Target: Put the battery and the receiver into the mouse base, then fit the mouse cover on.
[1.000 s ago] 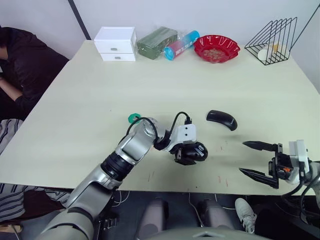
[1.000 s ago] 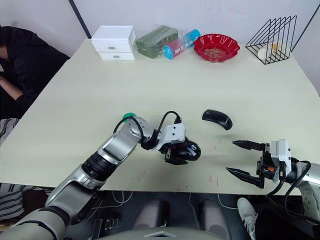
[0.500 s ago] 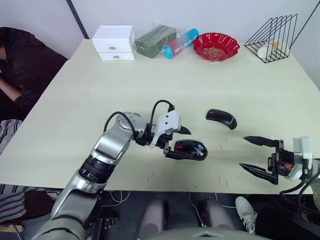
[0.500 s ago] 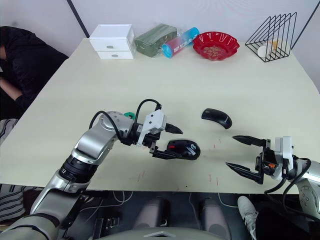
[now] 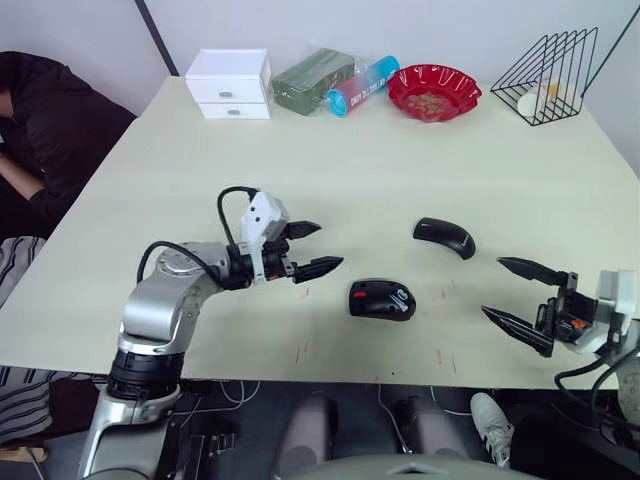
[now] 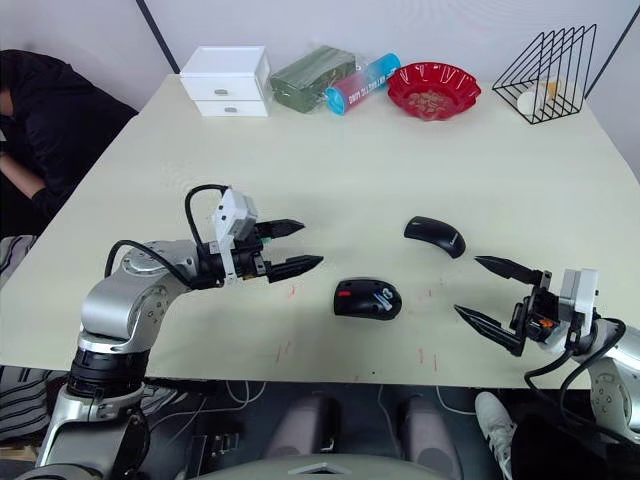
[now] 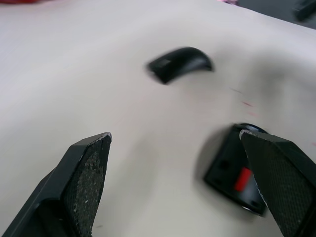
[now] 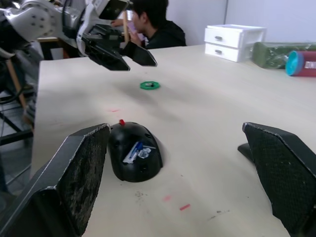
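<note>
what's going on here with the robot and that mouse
The robot is putting a mouse together on the table. The mouse base lies near the front edge with a blue-and-white battery showing in it. The cover lies apart, further back and to the right, not yet fitted. The left gripper is open and off to the base's left; the right gripper is open to its right. Neither holds anything.

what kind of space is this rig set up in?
Probably an office or lab test room: a large pale table against a plain wall, a white desktop drawer unit, a black wire file rack, and a seated person alongside.
</note>
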`<state>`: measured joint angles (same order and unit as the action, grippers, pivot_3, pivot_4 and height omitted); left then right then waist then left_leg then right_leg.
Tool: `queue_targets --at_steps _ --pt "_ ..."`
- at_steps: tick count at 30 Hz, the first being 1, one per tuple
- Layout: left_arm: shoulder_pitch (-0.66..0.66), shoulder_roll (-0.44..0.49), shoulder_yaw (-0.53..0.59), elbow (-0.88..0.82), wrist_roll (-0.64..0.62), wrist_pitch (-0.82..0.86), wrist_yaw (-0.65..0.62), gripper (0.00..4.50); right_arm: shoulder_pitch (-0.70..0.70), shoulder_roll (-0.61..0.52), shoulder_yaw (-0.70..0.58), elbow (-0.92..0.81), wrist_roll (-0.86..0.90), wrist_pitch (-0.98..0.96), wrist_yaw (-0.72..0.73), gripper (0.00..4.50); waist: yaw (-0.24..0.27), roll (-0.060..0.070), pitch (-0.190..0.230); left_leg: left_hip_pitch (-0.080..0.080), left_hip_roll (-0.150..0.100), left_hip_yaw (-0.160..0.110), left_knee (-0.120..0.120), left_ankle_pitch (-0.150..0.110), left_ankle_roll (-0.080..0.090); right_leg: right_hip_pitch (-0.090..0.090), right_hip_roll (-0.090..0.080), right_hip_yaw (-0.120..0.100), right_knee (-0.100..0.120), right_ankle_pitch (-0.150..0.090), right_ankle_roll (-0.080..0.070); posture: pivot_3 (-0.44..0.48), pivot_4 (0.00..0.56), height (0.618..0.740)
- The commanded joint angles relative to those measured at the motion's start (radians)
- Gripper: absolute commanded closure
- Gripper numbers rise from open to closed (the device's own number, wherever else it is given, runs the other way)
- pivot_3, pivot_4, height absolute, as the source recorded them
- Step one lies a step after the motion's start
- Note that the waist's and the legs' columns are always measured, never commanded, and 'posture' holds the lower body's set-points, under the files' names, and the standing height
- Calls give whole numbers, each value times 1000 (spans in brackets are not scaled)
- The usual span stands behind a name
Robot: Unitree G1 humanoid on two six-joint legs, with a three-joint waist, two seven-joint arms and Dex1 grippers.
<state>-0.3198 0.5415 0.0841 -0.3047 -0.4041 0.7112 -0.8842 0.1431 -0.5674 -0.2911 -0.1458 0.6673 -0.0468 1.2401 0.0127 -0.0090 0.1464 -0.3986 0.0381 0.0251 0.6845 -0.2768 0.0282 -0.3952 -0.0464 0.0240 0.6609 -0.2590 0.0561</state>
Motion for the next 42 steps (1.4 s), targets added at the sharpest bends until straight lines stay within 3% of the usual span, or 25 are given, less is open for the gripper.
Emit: queue_targets --at_steps 1,5,12,15,18,32,42 --pt "46 -7 86 -72 -18 3 101 44 12 4 -26 -37 -1 -26 -18 0 -2 0 0 0 0 0 0 0 0 0 0 0 0 0 0 0 150 740" --pt "72 14 149 -3 -6 -50 143 44 5 3 -22 -38 -3 -26 -32 0 -2 0 0 1 0 0 0 0 0 0 0 0 1 0 0 0 150 740" --pt "46 96 148 194 17 -188 57 44 -17 2 -11 -32 -14 -24 -42 0 0 0 0 1 0 1 -1 0 0 0 0 0 0 0 0 0 150 740" --pt "-13 152 111 309 39 -209 -5 736 -19 6 -6 -37 -19 -25 -47 0 0 -1 1 1 0 1 -1 0 0 0 0 0 0 0 0 0 150 740" --pt "-61 181 78 384 61 -227 -29 2155 -15 11 -1 -44 -22 -26 -52 0 0 -1 1 1 0 1 -1 0 0 0 0 -1 0 0 0 0 150 740" --pt "-219 202 -15 630 115 -306 -150 2155 -6 36 15 -69 -35 -41 -77 0 -1 -4 3 0 0 1 -1 0 0 -1 0 -1 1 0 0 0 150 740" --pt "-161 207 21 638 93 -367 -180 2155 -7 50 25 -63 -46 -65 -78 0 -2 -4 4 0 0 1 -1 0 0 -1 0 0 1 0 0 0 150 740"
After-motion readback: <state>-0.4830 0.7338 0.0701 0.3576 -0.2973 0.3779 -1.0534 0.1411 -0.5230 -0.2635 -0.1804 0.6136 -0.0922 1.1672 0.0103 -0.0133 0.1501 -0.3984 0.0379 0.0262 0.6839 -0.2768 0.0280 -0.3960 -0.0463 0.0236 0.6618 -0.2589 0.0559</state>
